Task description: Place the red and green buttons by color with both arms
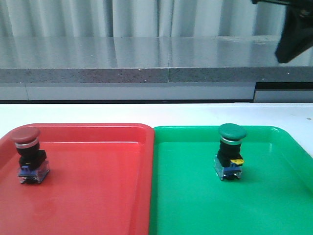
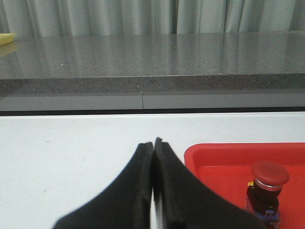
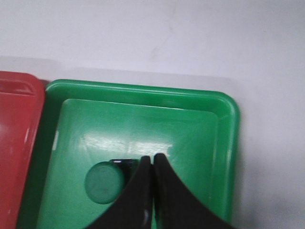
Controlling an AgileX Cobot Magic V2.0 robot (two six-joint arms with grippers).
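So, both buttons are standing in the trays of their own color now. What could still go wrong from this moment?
1. The right gripper, shut, hangs above the green tray close by the green button; moving down or sideways might tip the upright button.
2. The left gripper, also shut, is held up beside the red tray; a low sideways swing could push the tray or knock the red button near its edge.

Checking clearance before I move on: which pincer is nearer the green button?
Right. The right pincer hangs shut above the green button in the green tray; the left pincer, also shut, sits beside the red tray.
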